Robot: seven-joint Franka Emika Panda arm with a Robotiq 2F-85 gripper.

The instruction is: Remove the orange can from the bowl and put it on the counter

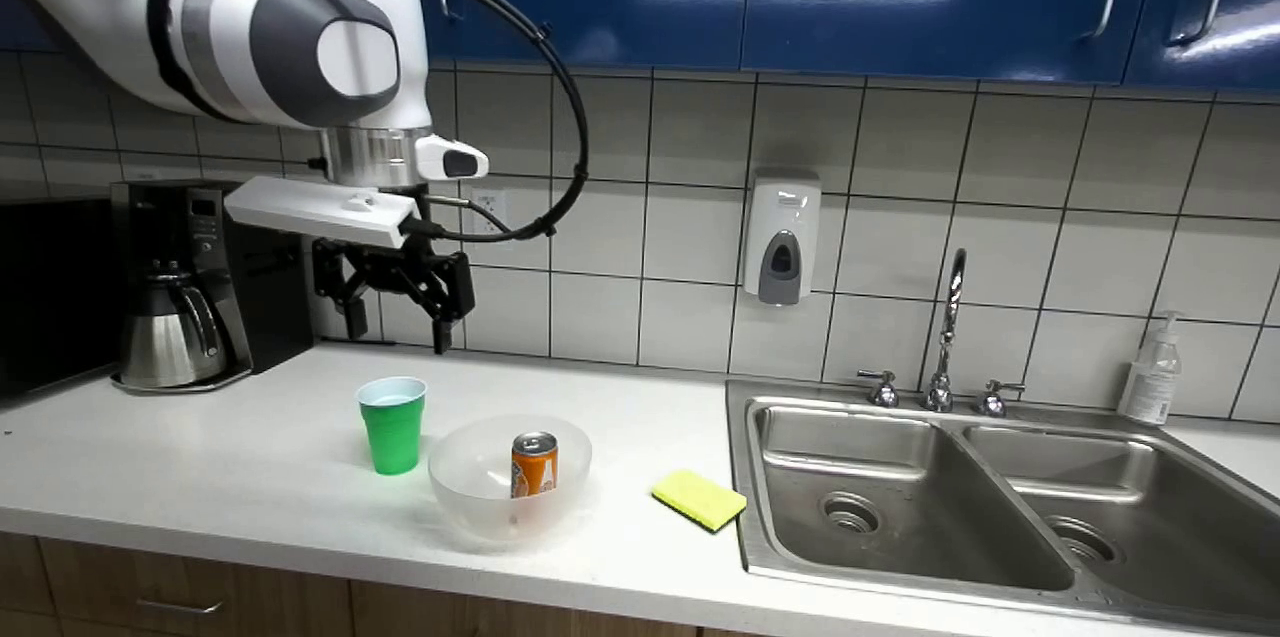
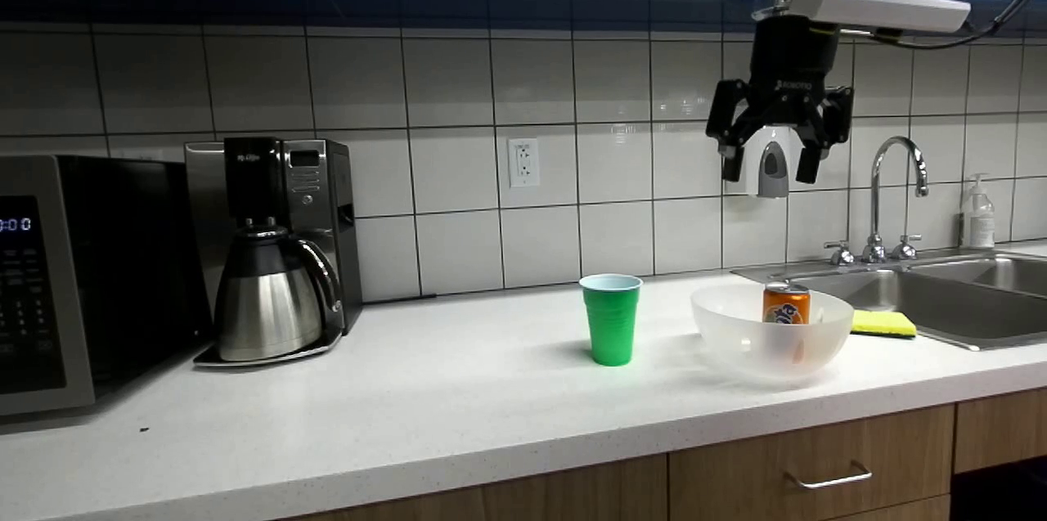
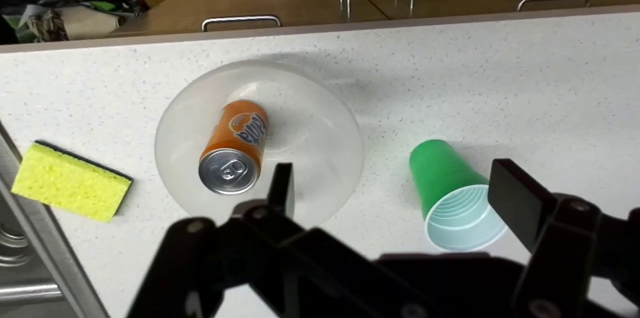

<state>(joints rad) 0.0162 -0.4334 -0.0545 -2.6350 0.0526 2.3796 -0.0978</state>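
The orange can (image 1: 534, 465) with a silvery top stands inside the clear bowl (image 1: 500, 520), also in an exterior view (image 2: 786, 306). Its lower part shows only faintly through the frosted bowl wall (image 2: 736, 333). In the wrist view the can (image 3: 240, 143) is in the left part of the bowl (image 3: 320, 158). The bowl rests on the white counter (image 1: 250, 447). My gripper (image 1: 400, 329) is open and empty, pointing down, well above the counter; it also shows in an exterior view (image 2: 769, 169). In the wrist view its fingers (image 3: 395, 183) are apart, the can left of both.
A green cup (image 1: 393, 432) stands upright beside the bowl. A yellow sponge (image 1: 700, 499) lies between bowl and steel sink (image 1: 745, 477). A coffee maker (image 2: 270, 292) and microwave (image 2: 78, 284) stand at the far end. Blue cabinets (image 1: 850, 7) hang above; a soap dispenser (image 1: 783, 217) is on the wall.
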